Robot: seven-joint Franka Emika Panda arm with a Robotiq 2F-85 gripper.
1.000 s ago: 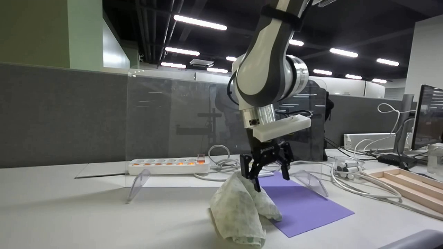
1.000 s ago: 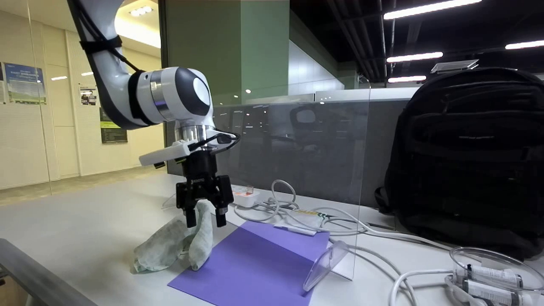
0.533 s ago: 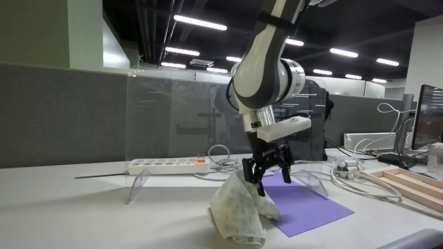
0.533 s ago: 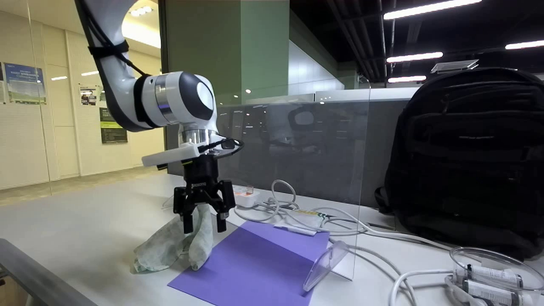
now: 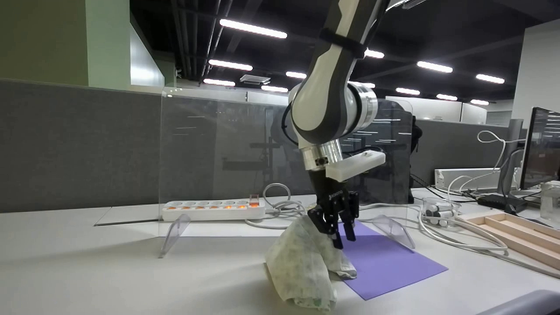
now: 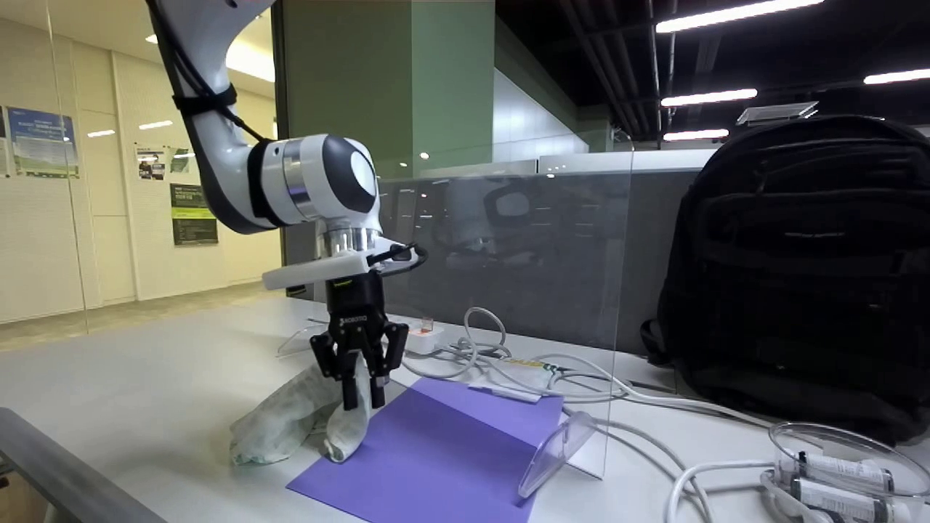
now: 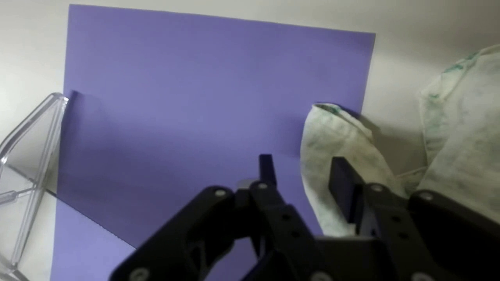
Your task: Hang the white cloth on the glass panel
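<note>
While tool (image 6: 364, 398) is at cloth (image 5: 293, 267), purple sheet (image 5: 389, 267) below, cables (image 5: 288, 209) nr panel (image 5: 236, 140).

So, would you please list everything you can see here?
table: one, white, foreground
partition: one, grey, behind table
glass panel: one, clear, standing on table
purple sheet: one, purple, passing beneath panel
white cloth: one, off-white, overlapping the sheet's edge
power strip: one, white, between panel and partition
cables: several, white, beside and behind panel
packet: one, mostly white, among cables
cup: one, clear, near cables
cylinders: at least two, white-labelled, inside cup
backpack: one, black, by partition
wooden tray: one, pale brown, beside cables
monitor: one, black, beyond tray
ceiling lights: several, white, overhead
arm: one, white and black, above cloth
gripper: one, black, partly open at cloth
</note>
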